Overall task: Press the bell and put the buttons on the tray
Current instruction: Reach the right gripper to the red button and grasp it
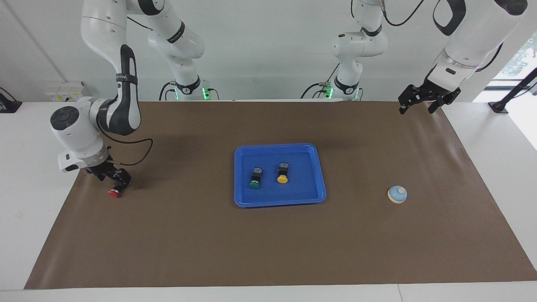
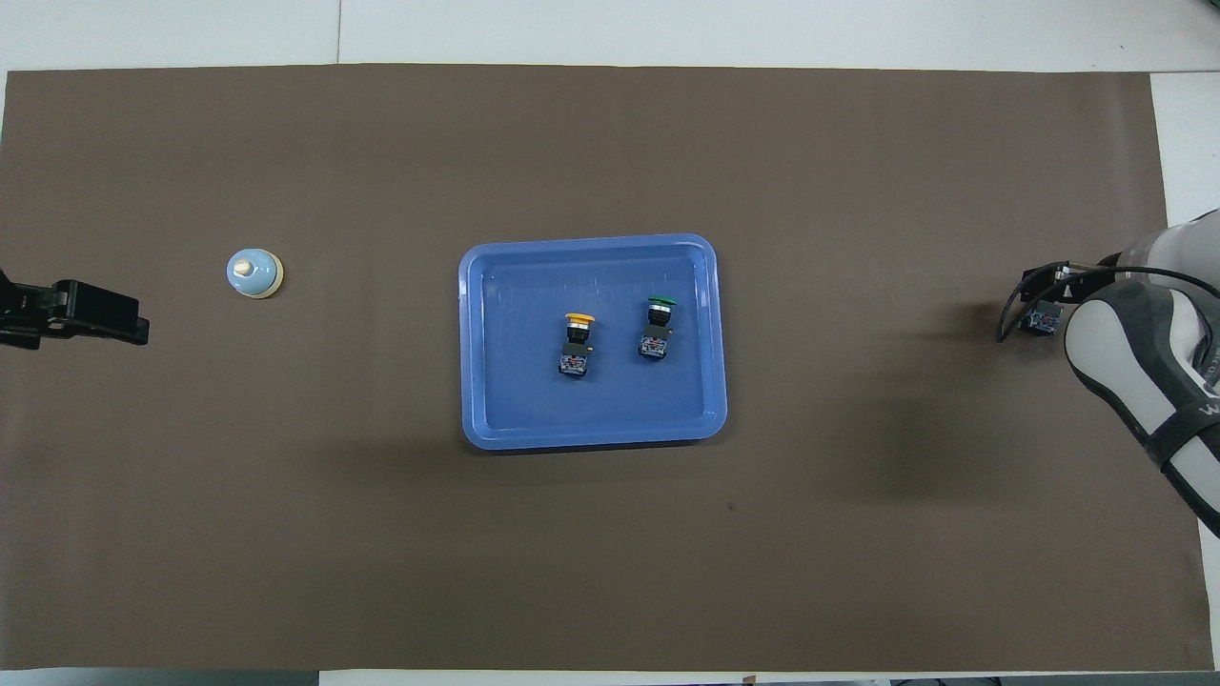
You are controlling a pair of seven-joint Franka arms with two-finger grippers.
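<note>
Nearest the robots, the left gripper (image 1: 423, 102) hung in the air over the worktop's (image 1: 268, 251) left-arm end, its jaws spread open and holding nothing; the overhead view cut it off at the frame edge. The blue tray (image 1: 280, 201) lay mid-worktop, carrying the green button (image 1: 255, 178) and yellow button (image 1: 282, 173) side by side, both lying on their sides. At the right-arm end, the right gripper (image 1: 117, 184) was down at the mat, its jaws open over the red button (image 1: 114, 193), whose black body they mostly hid. The light-blue bell (image 1: 397, 194) stood alone, farther out.
</note>
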